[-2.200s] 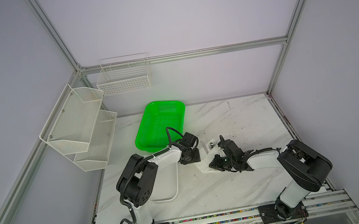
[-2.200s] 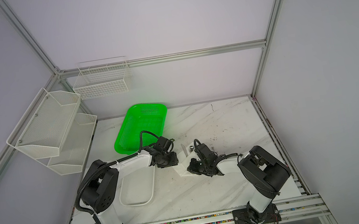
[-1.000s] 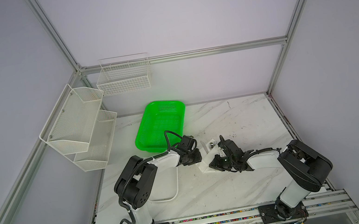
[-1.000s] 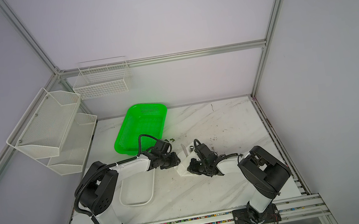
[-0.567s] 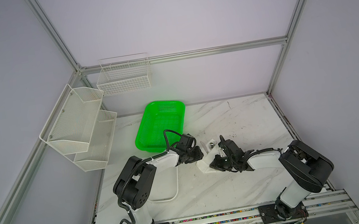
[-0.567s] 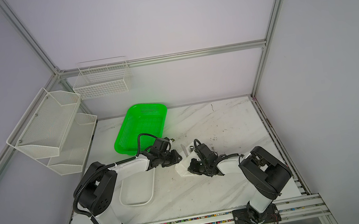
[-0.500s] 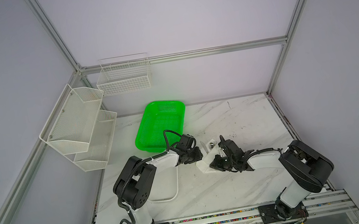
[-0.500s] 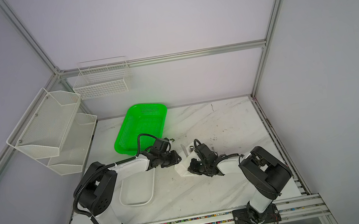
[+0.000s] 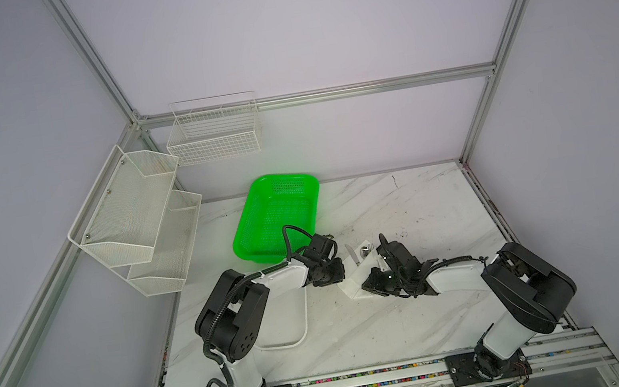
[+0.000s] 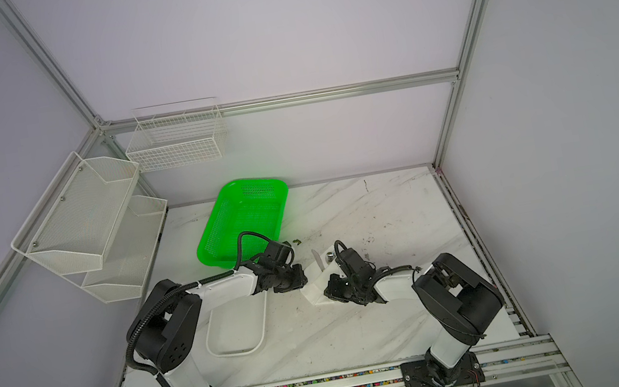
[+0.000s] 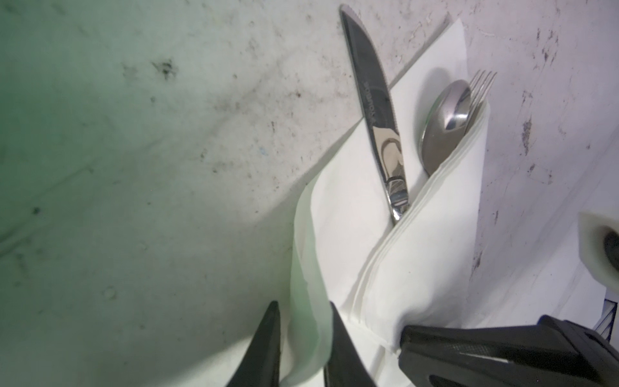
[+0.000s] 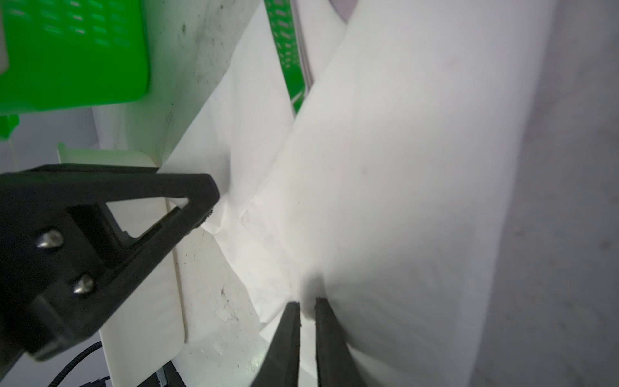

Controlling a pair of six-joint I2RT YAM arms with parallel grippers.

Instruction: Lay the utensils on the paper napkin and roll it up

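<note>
The white paper napkin (image 9: 351,280) lies mid-table between both arms, and its right side is folded over the utensils. The left wrist view shows the knife (image 11: 378,114) lying on the napkin (image 11: 418,261), its blade reaching past the napkin's edge. The spoon (image 11: 442,127) and the fork tines (image 11: 482,83) poke out of the fold. My left gripper (image 11: 303,321) is closing on the napkin's raised left flap. My right gripper (image 12: 306,305) is shut on the folded-over right layer (image 12: 402,201). The utensil handles are hidden under the paper.
A green basket (image 9: 278,216) stands just behind the left arm. A white tray (image 9: 281,346) lies under the left forearm. Wire racks (image 9: 135,218) hang on the left wall and a wire basket (image 9: 214,134) hangs on the back wall.
My left gripper has stayed at the napkin's left edge and begun closing on the flap. The right gripper has kept its grip and place.
</note>
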